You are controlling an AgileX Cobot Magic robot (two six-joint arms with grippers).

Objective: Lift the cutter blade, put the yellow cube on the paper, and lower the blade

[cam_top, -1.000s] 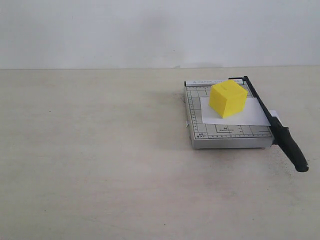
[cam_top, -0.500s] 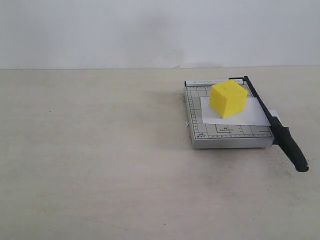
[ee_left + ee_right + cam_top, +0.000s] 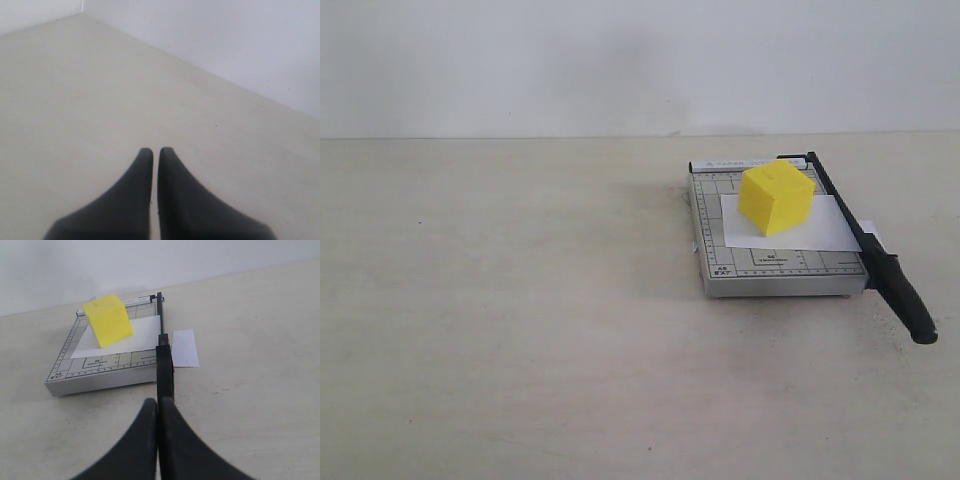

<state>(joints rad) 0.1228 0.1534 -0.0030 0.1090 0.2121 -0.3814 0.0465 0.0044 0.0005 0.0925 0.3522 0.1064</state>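
Observation:
The yellow cube [image 3: 776, 199] [image 3: 107, 320] rests on the white paper [image 3: 815, 228] [image 3: 140, 335], which lies on the grey gridded cutter base [image 3: 775, 270] [image 3: 95, 375]. The cutter blade [image 3: 880, 260] [image 3: 164, 360] lies down flat along the base's right edge, its thick black handle reaching past the front. A cut-off white strip [image 3: 184, 348] lies on the table beside the blade. My right gripper [image 3: 158, 402] is shut and empty, hanging just short of the handle's end. My left gripper [image 3: 155, 151] is shut and empty over bare table. Neither arm shows in the exterior view.
The beige table [image 3: 520, 300] runs wide to the left of the cutter. A white wall [image 3: 620, 60] closes off the far side, and the left wrist view shows the table edge meeting the wall [image 3: 210, 50].

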